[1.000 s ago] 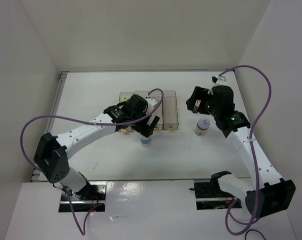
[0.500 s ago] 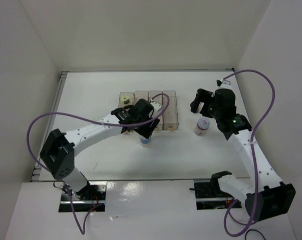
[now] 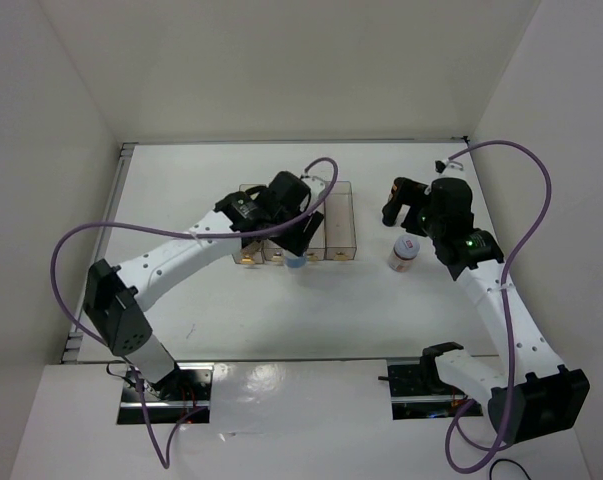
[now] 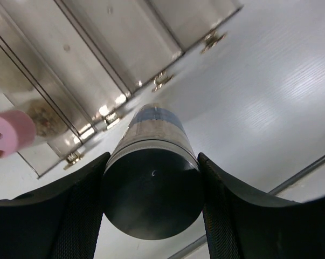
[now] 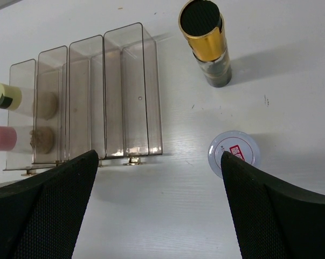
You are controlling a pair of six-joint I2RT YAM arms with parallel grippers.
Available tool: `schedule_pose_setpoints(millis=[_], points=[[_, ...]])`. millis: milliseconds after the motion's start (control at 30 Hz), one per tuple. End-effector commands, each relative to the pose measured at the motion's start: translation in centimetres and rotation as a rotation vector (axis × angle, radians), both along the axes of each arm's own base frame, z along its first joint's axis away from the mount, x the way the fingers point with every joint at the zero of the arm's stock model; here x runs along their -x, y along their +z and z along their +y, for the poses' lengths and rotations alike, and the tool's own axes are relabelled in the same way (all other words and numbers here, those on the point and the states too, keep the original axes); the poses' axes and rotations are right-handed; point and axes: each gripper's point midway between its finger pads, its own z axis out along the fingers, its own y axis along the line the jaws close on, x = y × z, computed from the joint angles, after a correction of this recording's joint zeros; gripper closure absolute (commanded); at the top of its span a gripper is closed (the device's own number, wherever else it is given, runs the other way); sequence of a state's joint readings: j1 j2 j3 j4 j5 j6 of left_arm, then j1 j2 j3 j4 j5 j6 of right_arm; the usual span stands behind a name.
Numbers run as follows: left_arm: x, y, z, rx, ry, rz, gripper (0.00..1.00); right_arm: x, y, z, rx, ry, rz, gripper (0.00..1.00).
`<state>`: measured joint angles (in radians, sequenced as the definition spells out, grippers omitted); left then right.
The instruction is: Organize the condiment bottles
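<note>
- White walls [image 3: 281, 70] enclose a white table [image 3: 211, 310], seen from above with both arm bases at the bottom of the frame.
- Four clear bins [image 5: 131, 91] sit side by side at the middle of the table.
- In the right wrist view, the yellow-green-capped jar [image 5: 4, 96] is at the left edge, in the leftmost bin toward its far end.
- The pink-capped jar [image 5: 1, 138] is just below it in that view, in the same bin toward the near end.
- The left gripper [image 4: 151, 183] has both fingers [image 4: 70, 210] pressed against the sides of the blue-banded jar [image 4: 154, 121] and holds it. From above, the jar is at the near ends of the middle bins. Whether it touches the table cannot be told.
- The slim dark brown jar [image 5: 206, 46], gold-capped, stands upright on the table at the upper right of the right wrist view, apart from the bins.
- The white-lidded jar with a red mark [image 5: 234, 154] stands below it, also on the bare table.
- The right gripper [image 5: 158, 162] hangs above these, jaws spread wide and holding nothing.
</note>
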<state>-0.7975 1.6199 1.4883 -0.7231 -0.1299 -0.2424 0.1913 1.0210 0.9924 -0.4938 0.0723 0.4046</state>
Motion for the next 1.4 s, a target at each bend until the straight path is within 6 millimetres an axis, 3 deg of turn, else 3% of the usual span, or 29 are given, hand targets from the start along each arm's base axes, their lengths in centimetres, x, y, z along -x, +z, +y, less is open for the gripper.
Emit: schedule_pose_setpoints(millis=[0,33,133,300,533,733,1067,1267,1367], points=[[-1.0,8.9,-1.6,0.167,-0.008,-0.140,0.42,-0.1,0.7,-0.6,-0.009,-0.025,-0.030,0.02],[-1.2,11.2,-1.9,0.203,-0.008,-0.175,0.42,-0.2,0.9,-0.6,-0.011,-0.025,-0.038,0.02],[-2.1,13.4,-1.2,0.208,0.036,-0.239,0.41,-0.4,1.1,-0.7,-0.017,-0.026,-0.047,0.02],[-6.6,13.3,1.0,0.181,0.191,-0.260,0.41,-0.6,0.8,-1.1,-0.026,-0.057,-0.038,0.02],[-11.8,10.3,3.7,0.138,0.321,-0.230,0.41,-0.4,0.8,-2.4,-0.005,-0.121,-0.034,0.02],[-14.5,8.3,4.4,0.172,0.337,-0.200,0.41,-0.5,-0.1,-3.4,-0.007,-0.173,-0.009,0.02],[-16.9,3.9,4.0,0.171,0.301,-0.111,0.41,-1.6,-0.4,-3.9,-0.014,-0.198,-0.002,0.02],[-18.1,2.4,4.2,0.142,0.306,-0.108,0.41,-2.4,-1.3,-3.8,-0.008,-0.198,0.023,0.02],[-18.4,1.5,4.3,0.116,0.305,-0.098,0.41,-3.1,-0.3,-4.1,-0.014,-0.207,-0.007,0.02]])
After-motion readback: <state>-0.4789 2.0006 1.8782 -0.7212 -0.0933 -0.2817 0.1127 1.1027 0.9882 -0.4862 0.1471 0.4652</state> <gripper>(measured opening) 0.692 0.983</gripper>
